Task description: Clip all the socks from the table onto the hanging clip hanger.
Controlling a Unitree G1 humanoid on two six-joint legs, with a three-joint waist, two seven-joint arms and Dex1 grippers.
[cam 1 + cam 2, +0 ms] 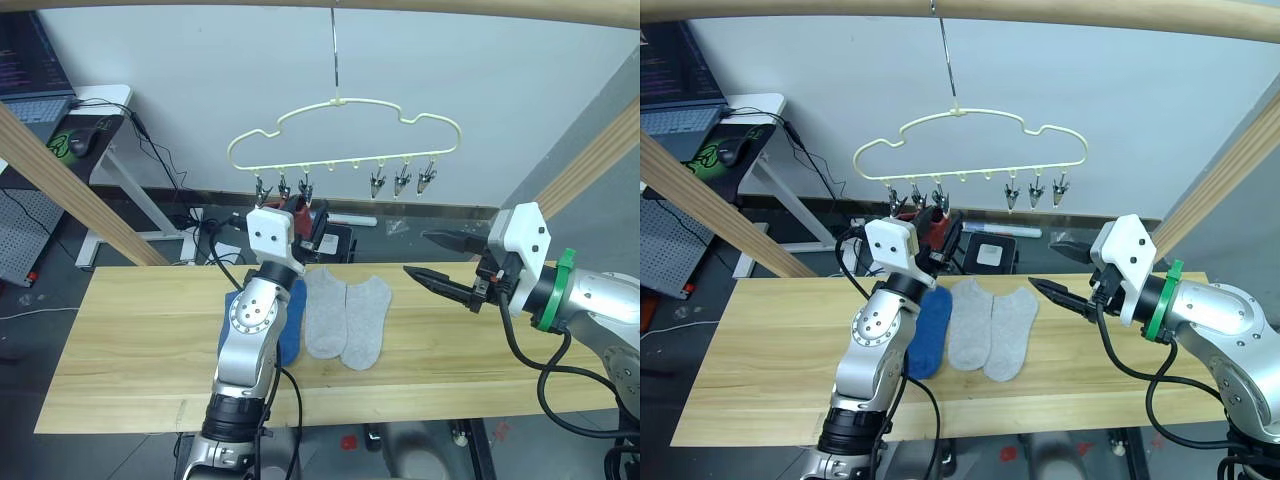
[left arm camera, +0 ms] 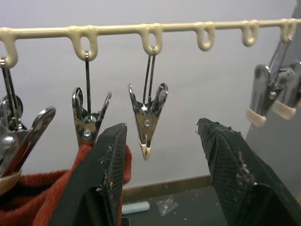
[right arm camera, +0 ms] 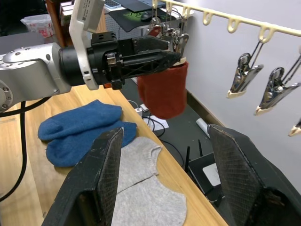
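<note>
Under the clip hanger (image 1: 340, 135), left gripper (image 2: 162, 155) was raised, jaws apart, beside a clipped rust red sock (image 3: 163, 92). Right gripper (image 1: 432, 256) hovered spread, holding nothing, over the table (image 1: 130, 340).

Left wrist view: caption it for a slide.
Open left gripper beside the clip hanger's third clip; rust red sock hangs clipped nearby.

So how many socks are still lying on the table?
4: two blue socks side by side near the left hand, partly hidden behind its arm, and two grey socks beside them, mid-table.
</note>
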